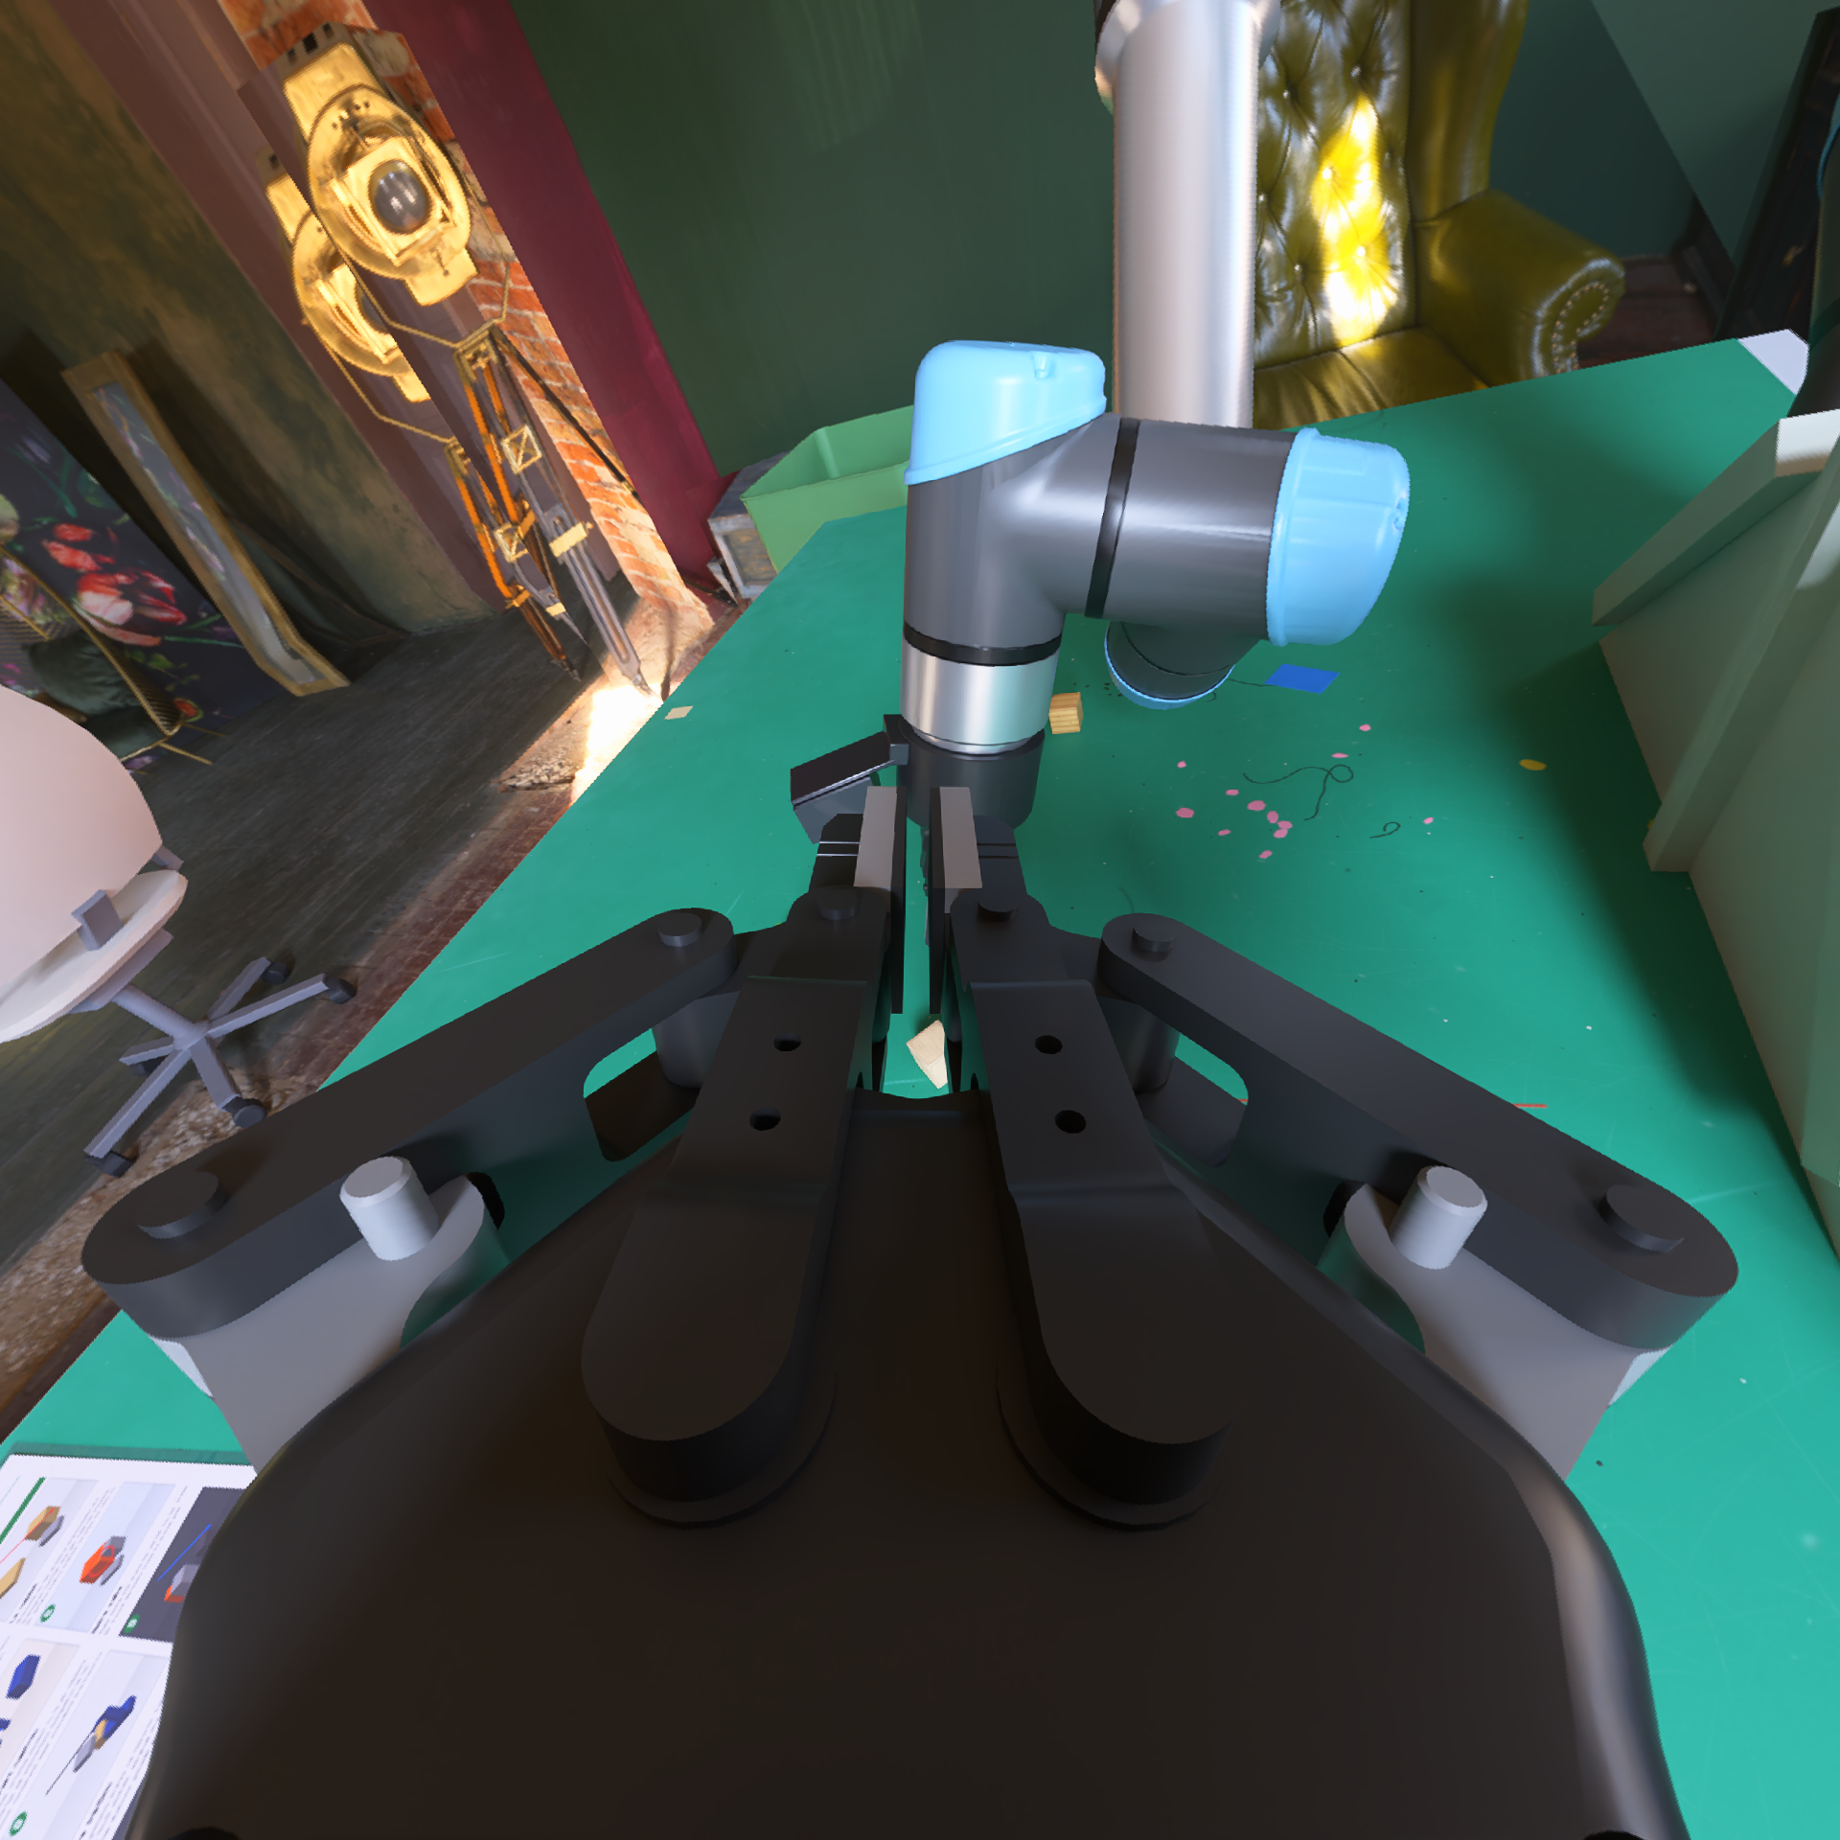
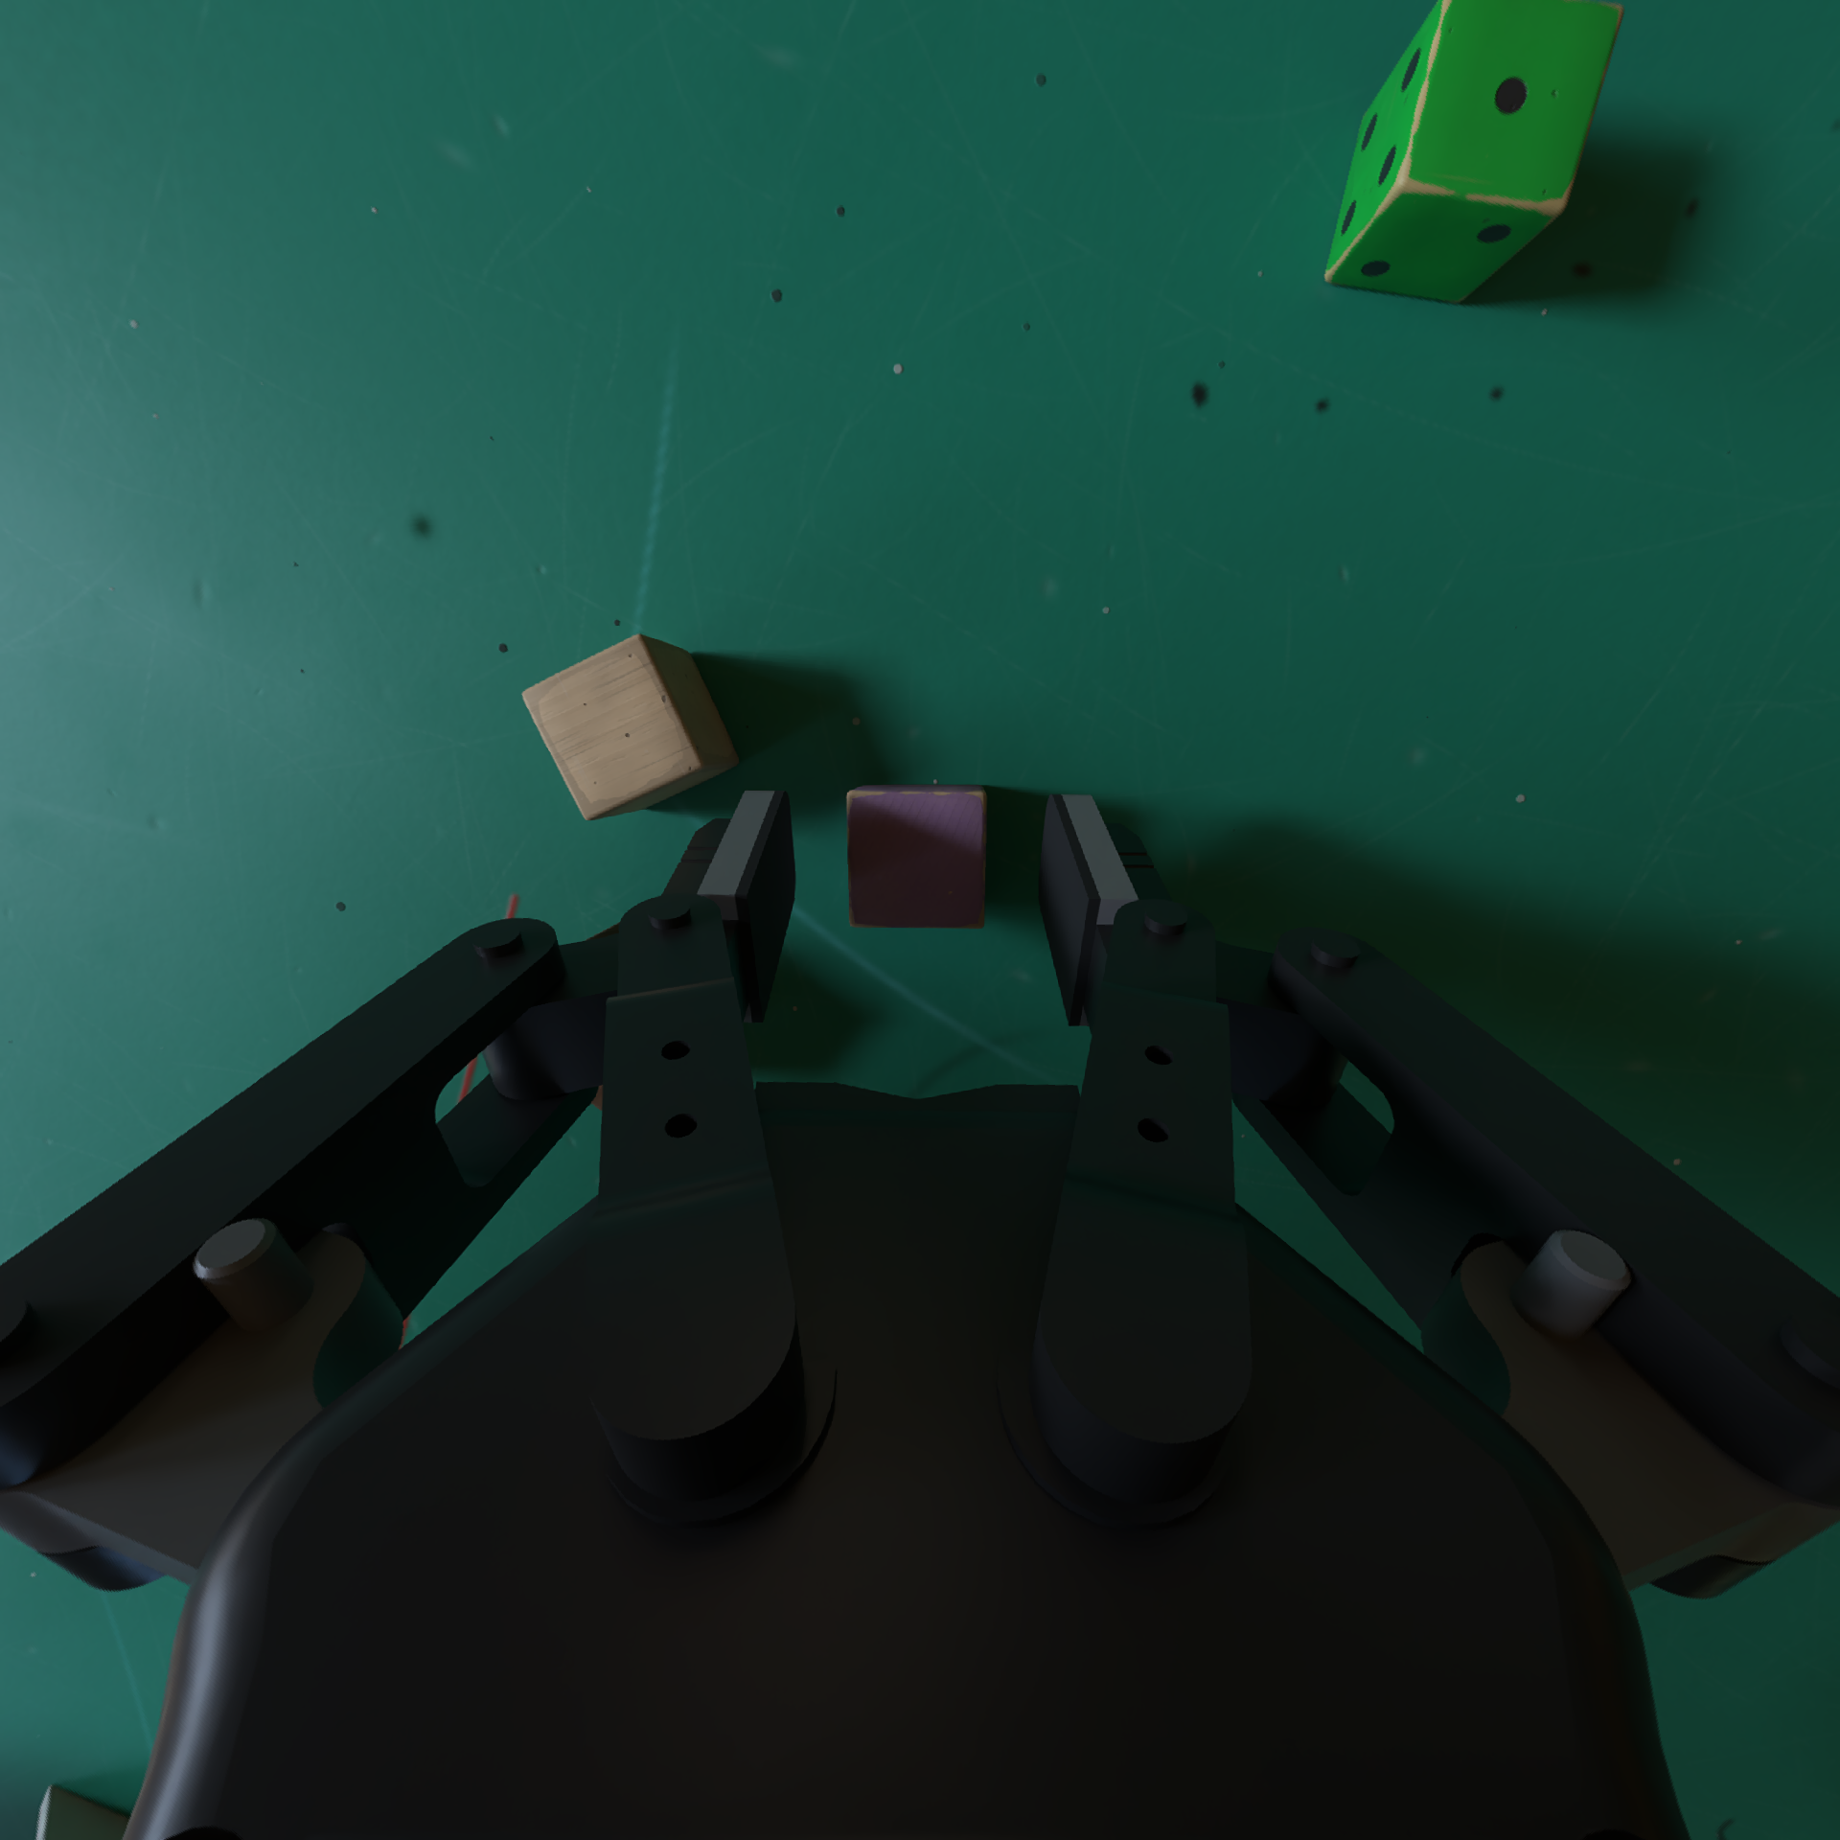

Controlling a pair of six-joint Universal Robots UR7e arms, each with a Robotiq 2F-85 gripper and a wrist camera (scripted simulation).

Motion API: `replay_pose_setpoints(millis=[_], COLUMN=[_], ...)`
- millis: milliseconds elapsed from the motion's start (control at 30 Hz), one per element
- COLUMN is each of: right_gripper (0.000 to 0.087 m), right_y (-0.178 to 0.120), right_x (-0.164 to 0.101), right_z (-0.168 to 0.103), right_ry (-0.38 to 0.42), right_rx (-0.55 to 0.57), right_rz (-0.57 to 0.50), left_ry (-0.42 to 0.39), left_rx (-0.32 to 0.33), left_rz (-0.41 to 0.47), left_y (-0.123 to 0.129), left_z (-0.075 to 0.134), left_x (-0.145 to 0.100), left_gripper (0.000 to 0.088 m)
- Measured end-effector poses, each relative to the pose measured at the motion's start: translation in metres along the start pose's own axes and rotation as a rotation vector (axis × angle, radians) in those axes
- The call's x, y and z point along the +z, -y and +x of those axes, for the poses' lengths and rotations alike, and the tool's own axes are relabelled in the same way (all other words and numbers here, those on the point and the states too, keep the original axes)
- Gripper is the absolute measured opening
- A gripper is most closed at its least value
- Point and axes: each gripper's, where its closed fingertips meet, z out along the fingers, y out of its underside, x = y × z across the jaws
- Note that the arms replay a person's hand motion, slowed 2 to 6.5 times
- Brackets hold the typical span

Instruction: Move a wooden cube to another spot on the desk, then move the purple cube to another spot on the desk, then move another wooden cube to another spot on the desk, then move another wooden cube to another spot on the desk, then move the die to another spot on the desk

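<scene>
In the right wrist view, my right gripper [image 2: 916, 866] is open and points down at the green desk. The purple cube [image 2: 916, 856] sits on the desk between its two fingers with a gap on each side. A wooden cube [image 2: 625, 727] lies just left of the left finger. A green die [image 2: 1464, 149] lies at the upper right. In the left wrist view, my left gripper [image 1: 918, 846] is shut and empty above the desk. A pale wooden cube [image 1: 928, 1050] shows on the desk below its fingers. Another wooden cube [image 1: 1065, 713] lies beside the other arm [image 1: 1055, 558].
A green bin [image 1: 826, 478] stands at the desk's far edge. A pale box-like unit [image 1: 1752, 717] stands on the right. A printed sheet [image 1: 80, 1613] lies at the near left corner. A blue patch [image 1: 1299, 679] and pink specks [image 1: 1260, 811] mark the desk.
</scene>
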Motion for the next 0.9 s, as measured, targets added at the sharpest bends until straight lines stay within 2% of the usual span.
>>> replay_pose_setpoints(millis=[433, 667, 900], right_gripper=[0.0434, 0.0261, 0.0261], right_y=[-0.009, -0.008, -0.007], right_x=[0.009, 0.011, 0.009], right_z=[0.003, 0.001, 0.001], right_ry=[-0.007, 0.014, 0.023], right_rx=[0.008, -0.002, -0.014], right_rz=[-0.057, -0.05, -0.046], left_ry=[-0.004, -0.004, -0.011], left_rx=[0.014, 0.013, 0.014], left_rz=[0.002, 0.003, 0.007], left_y=[0.0, 0.001, 0.001], left_z=[0.002, 0.002, 0.004], left_x=[-0.001, -0.001, -0.001], left_gripper=[0.0044, 0.0045, 0.0045])
